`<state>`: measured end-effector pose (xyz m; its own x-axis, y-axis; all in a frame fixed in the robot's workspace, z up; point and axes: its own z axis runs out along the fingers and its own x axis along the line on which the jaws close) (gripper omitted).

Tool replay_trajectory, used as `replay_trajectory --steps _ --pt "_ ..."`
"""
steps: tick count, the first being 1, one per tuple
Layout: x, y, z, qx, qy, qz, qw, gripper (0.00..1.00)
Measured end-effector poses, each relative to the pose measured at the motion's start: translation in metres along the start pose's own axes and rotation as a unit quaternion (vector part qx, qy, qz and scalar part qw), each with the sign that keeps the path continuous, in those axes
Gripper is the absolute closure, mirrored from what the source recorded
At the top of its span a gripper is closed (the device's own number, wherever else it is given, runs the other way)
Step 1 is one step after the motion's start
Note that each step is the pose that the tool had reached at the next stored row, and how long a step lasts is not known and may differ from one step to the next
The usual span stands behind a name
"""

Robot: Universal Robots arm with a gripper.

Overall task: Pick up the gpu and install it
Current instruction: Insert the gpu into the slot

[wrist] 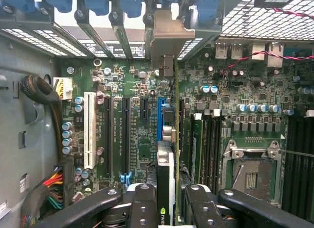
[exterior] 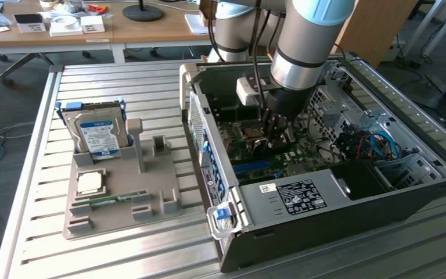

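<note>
My end effector [wrist: 167,201] is down inside the open computer case [exterior: 409,192], its two fingers [wrist: 142,203] clamped on the graphics card [wrist: 166,174], which hangs edge-on between them right over the motherboard [wrist: 132,135]. The card's silvery bracket [wrist: 169,34] points at the rear slot openings with the blue latches [wrist: 95,2]. To do this well, I'd keep the card dead upright, line its bottom edge with the blue slot [wrist: 159,117] beneath it, and press straight down, no twist. The wrist view gives me slot, bracket and card in one line. The exterior view hides most of that behind the arm [exterior: 304,52], but it shows the grey holder [exterior: 122,192] on the desk [exterior: 53,256] with the hard drive [exterior: 97,136] standing in it.
</note>
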<state>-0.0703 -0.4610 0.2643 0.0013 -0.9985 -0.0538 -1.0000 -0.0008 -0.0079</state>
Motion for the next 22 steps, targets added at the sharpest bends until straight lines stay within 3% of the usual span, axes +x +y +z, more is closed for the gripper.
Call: replay_trajectory --steps 22 --pt "0.0020 0.0052 0.0037 0.0000 0.0000 0.000 1.0000 0.73"
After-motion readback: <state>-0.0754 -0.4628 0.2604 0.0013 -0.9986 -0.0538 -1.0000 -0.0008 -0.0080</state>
